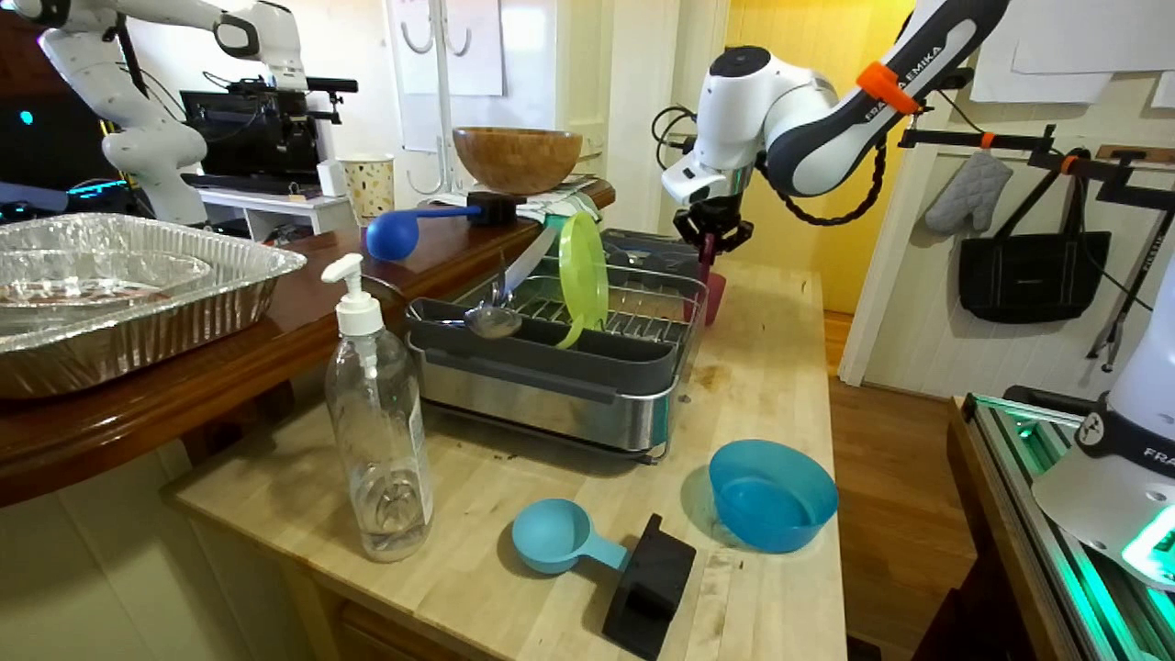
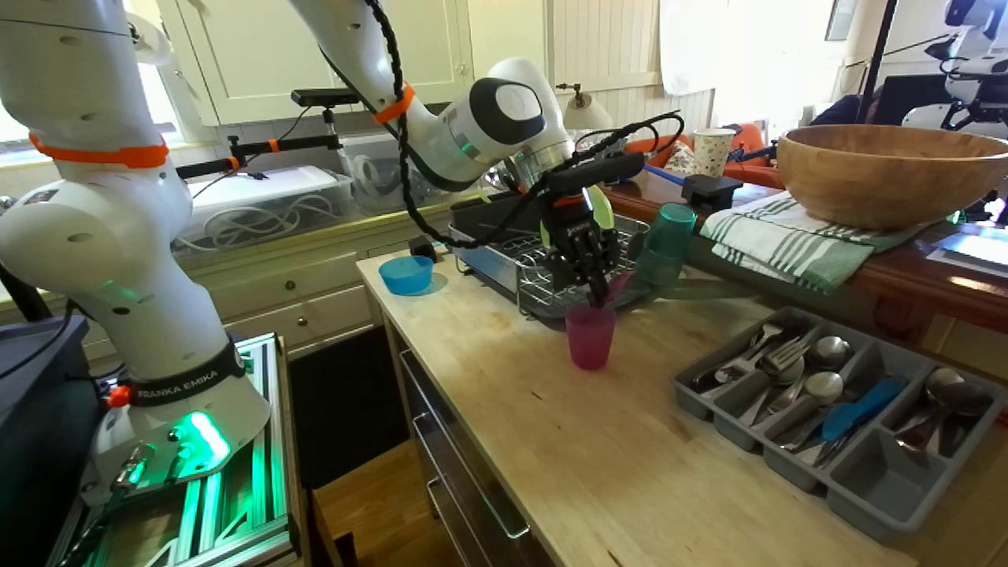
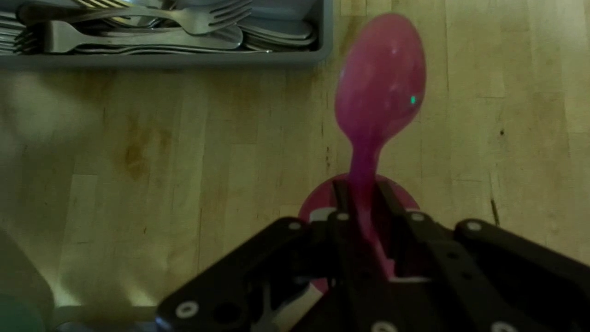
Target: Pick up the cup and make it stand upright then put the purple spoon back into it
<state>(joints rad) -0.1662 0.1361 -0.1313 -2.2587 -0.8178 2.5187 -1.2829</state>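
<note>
One spoon [image 3: 379, 101], likely light and slick, is pinched in the gripper [image 3: 362, 188], best held by the handle [image 3: 363, 203].

wooden floor [image 1: 904, 468] | yellow panelling [image 1: 808, 28] | white panelled wall [image 1: 991, 358] | cream cupboards [image 2: 244, 55] | bright window [image 2: 159, 98]

We are looking into a kitchen doubling as a robot lab: a dish rack [image 1: 542, 410] is standing beside the jaws, a cutlery tray [image 2: 890, 482] near them, cabinets [image 2: 256, 63] and a second robot arm [image 1: 165, 154] well apart.
</note>
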